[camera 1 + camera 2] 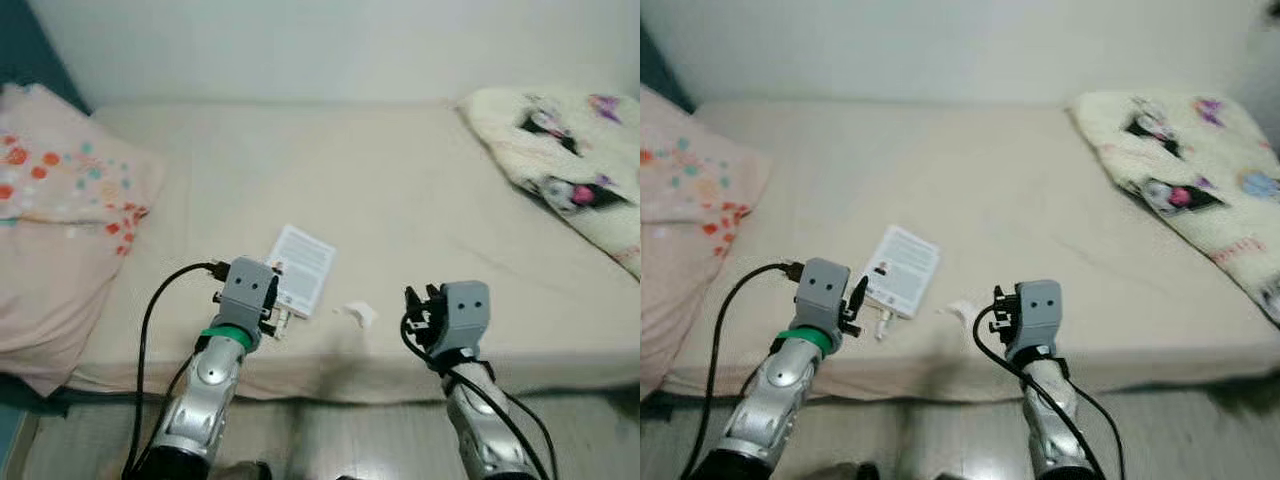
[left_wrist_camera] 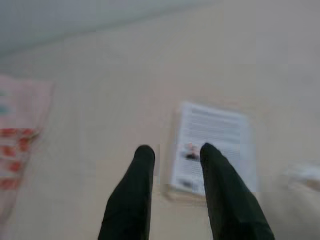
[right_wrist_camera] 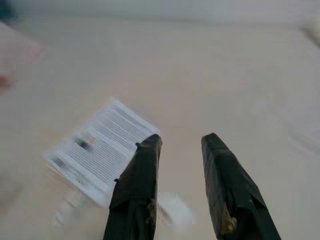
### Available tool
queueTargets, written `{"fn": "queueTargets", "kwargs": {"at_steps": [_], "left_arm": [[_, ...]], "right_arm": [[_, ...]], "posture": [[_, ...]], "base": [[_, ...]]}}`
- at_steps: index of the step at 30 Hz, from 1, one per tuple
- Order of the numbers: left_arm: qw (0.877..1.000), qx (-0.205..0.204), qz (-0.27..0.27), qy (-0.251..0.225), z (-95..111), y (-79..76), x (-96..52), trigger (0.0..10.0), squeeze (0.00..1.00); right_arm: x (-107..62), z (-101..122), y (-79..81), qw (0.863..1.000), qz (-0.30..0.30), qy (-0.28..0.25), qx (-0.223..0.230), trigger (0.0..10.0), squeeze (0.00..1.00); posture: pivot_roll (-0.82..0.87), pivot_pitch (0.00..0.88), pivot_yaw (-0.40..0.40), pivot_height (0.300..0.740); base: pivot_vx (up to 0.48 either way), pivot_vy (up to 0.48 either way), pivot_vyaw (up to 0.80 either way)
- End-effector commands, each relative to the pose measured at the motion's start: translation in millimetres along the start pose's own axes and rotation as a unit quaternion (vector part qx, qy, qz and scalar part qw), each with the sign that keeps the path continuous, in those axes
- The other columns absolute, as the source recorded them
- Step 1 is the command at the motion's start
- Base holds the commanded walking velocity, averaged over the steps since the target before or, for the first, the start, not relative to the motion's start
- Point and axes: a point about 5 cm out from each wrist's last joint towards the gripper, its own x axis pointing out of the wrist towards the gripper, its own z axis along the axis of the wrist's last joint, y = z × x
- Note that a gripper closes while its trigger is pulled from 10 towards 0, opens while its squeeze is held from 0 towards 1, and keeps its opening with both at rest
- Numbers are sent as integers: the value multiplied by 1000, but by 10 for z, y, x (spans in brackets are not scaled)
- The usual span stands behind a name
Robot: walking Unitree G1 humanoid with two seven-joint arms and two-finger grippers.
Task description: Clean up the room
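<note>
Jaws of left gripper (image 2: pixel 172 152) and right gripper (image 3: pixel 181 142) parted, empty, above bed

White booklet (image 1: pixel 303 267) flat on bed (image 1: pixel 400 200)

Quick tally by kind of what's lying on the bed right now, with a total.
Printed booklet: 1
Small white scrap: 1
Small pale item at the booklet's near edge, too blurred to name: 1
Floral pillow: 1
Cartoon-print blanket: 1
Total: 5
</note>
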Motion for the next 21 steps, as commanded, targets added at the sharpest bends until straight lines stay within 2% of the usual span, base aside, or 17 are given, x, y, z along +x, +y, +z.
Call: {"fn": "queueTargets", "kwargs": {"at_steps": [1, 3, 17, 21], "left_arm": [[1000, -1, -16, 3, -16, -114, -8, 10000, 0], [1000, -2, -15, 4, -18, -113, -7, 10000, 0], [1000, 1, -8, 11, -53, -85, -9, 10000, 0], [1000, 6, -7, 12, -75, -77, -12, 10000, 0]], "right_arm": [[-102, -98, -120, 1000, -18, 19, 2, 10000, 0], [-103, -97, -120, 1000, -17, 18, 4, 10000, 0], [-118, -141, -97, 1000, 1, 29, 10, 10000, 0], [-135, -188, -55, 998, 23, 42, 38, 10000, 0]], "posture": [[-7, 61, 7, 740], [-7, 62, 7, 740], [-8, 58, 6, 740], [-5, 56, 6, 740]], "base": [[319, 0, 0], [319, 0, 0], [0, 0, 0], [0, 0, 0]]}}
